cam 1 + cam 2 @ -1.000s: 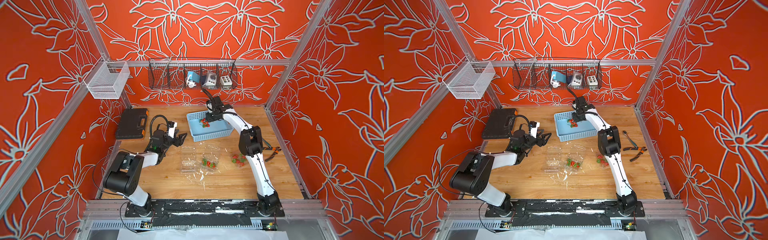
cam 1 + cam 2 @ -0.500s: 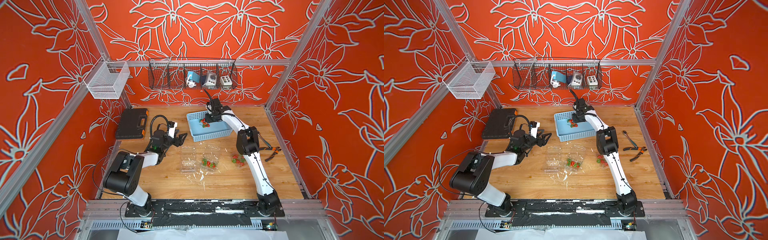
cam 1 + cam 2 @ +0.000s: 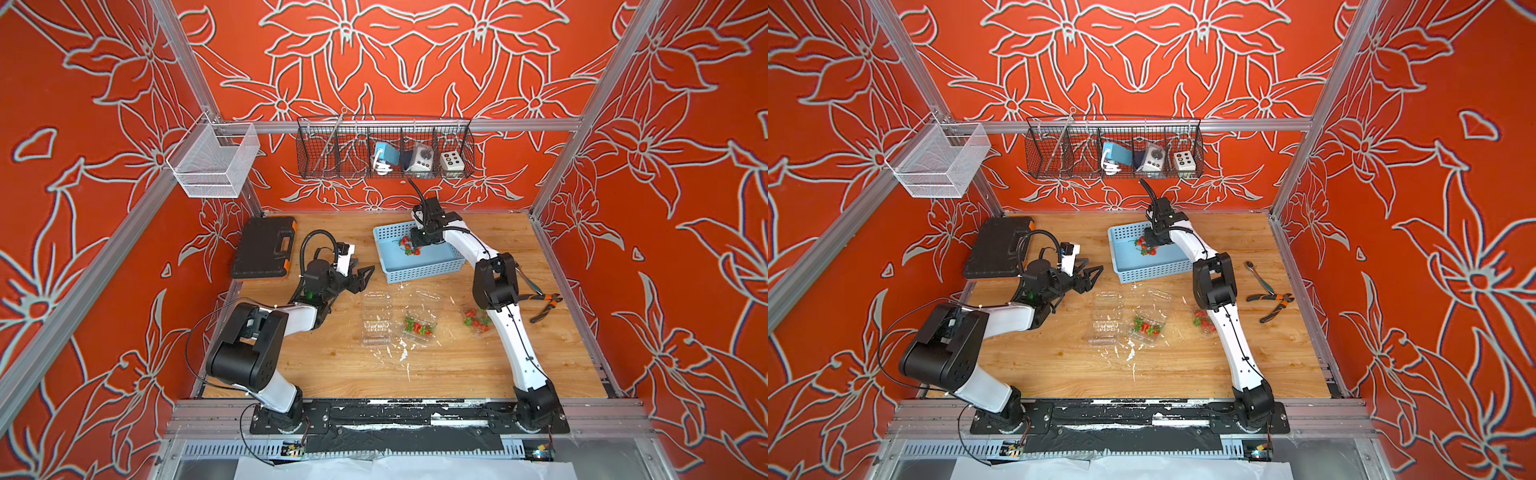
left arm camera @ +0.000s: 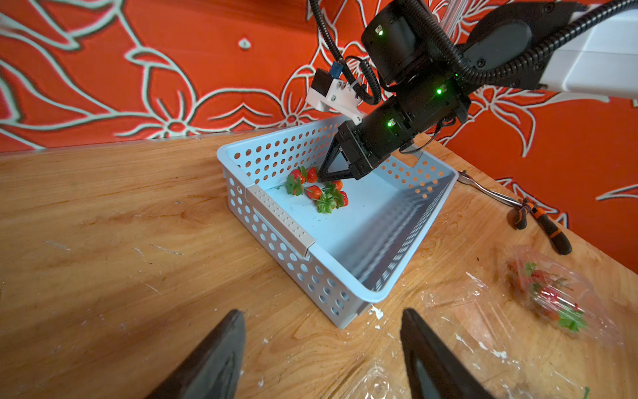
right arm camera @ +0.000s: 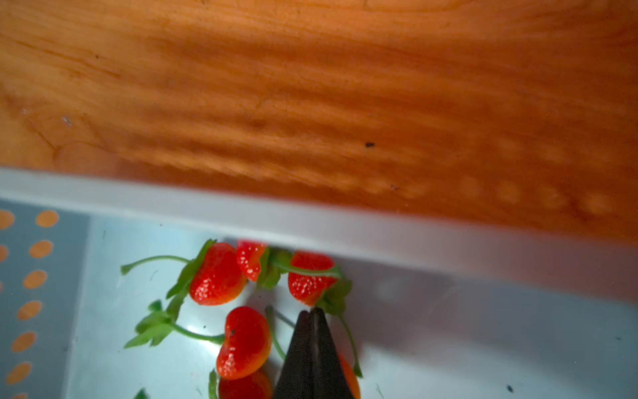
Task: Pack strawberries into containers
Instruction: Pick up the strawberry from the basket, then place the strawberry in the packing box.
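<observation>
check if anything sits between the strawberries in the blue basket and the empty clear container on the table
Only the blue basket itself, by its near wall: the strawberries lie inside it and must go up over that rim. Nothing else visible lies between it and the empty container.

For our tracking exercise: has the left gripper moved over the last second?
No. The left gripper keeps its spot between the black tool case and the blue basket.

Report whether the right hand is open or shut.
Shut: the right hand has its tips pressed together, no gap, inside the blue basket; whether it holds anything, cannot tell.
</observation>
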Controlling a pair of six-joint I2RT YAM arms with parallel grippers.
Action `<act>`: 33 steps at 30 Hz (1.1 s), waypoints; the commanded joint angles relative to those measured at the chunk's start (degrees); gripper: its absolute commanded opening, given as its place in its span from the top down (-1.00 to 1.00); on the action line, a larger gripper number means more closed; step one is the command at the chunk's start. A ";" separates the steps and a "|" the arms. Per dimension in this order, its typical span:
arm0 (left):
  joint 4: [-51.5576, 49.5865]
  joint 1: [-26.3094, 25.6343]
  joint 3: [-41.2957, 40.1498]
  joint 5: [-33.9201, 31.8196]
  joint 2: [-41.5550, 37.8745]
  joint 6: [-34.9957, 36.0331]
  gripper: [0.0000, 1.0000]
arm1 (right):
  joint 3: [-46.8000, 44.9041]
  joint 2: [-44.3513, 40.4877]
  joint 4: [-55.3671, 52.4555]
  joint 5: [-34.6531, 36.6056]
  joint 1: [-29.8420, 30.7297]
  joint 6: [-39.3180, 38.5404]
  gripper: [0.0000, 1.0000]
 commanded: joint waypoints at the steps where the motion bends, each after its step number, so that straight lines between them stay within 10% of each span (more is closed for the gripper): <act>1: 0.21 -0.27 0.93 0.37 -0.24 0.98 -0.41 | -4.06 -5.70 1.39 -0.95 -0.94 0.77 1.00; 33: 1.02 -1.11 -0.92 -0.36 -3.42 0.66 -0.41 | -47.63 -43.38 10.70 -6.36 2.30 -4.50 1.00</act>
